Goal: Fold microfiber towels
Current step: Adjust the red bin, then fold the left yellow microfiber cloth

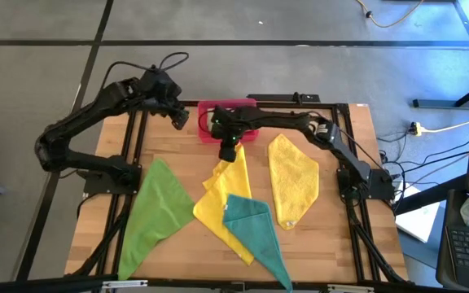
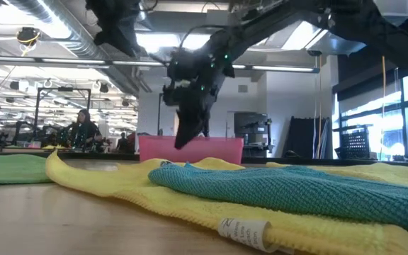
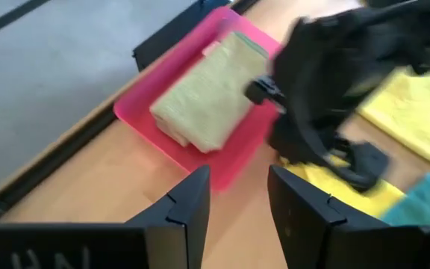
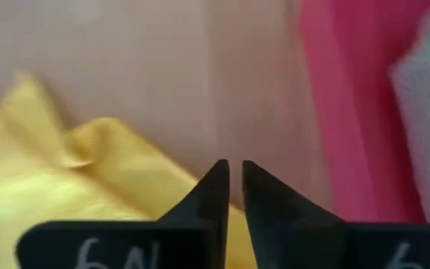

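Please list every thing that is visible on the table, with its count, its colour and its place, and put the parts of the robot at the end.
Bright green microfiber towel: one, table's left part, lying flat.
Yellow microfiber towels: two; one in the middle under the right gripper, one to the right.
Teal microfiber towel: one, partly overlapping the middle yellow towel, near the front edge.
Pale olive green microfiber towel: one, folded, inside the tray.
Pink rectangular plastic tray: one, at the table's back edge.
Wooden table: one, light brown.
Left gripper: open, raised, left of the tray.
Right gripper: nearly closed, at the middle yellow towel's back corner.
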`<state>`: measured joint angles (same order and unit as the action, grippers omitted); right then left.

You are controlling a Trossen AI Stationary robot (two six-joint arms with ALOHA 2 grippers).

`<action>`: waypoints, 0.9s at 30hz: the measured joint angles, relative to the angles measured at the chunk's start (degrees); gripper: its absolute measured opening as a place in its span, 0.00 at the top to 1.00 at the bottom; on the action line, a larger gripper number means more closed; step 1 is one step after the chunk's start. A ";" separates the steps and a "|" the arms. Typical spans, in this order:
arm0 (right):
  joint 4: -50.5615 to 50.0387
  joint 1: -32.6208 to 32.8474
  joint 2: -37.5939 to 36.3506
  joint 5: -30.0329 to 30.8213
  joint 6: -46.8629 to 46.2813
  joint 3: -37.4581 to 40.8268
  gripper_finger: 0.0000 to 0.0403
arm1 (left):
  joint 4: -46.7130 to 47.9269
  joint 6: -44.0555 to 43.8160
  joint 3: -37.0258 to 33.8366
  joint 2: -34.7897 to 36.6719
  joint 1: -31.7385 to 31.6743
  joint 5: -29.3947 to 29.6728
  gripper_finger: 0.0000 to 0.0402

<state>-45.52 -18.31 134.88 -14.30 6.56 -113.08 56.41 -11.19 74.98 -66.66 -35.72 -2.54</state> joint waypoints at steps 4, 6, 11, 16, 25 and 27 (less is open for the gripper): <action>1.60 -1.00 0.54 3.85 -1.64 0.00 0.96 | 3.46 -0.74 0.00 2.26 2.84 1.03 0.69; 1.93 -1.84 0.49 3.90 -2.06 -0.02 0.98 | 4.93 -1.65 0.00 3.28 4.03 1.91 0.69; 4.11 -3.07 0.49 3.63 -1.89 0.00 0.97 | 6.01 -3.54 0.00 4.75 6.37 4.26 0.70; 4.71 -3.56 0.49 2.76 -2.08 -0.02 0.94 | 6.09 -4.90 0.00 4.86 7.94 5.25 0.70; 0.95 -3.37 -0.43 -11.44 -3.99 -0.09 0.99 | 7.38 -4.70 -3.70 4.82 10.68 5.29 0.70; -0.95 -2.87 -0.84 -13.24 -4.00 -0.62 0.98 | 8.03 -3.32 -6.56 4.90 10.77 4.27 0.70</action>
<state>-46.47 -21.18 134.03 -27.54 2.56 -113.69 64.45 -14.50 68.42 -61.77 -24.95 1.73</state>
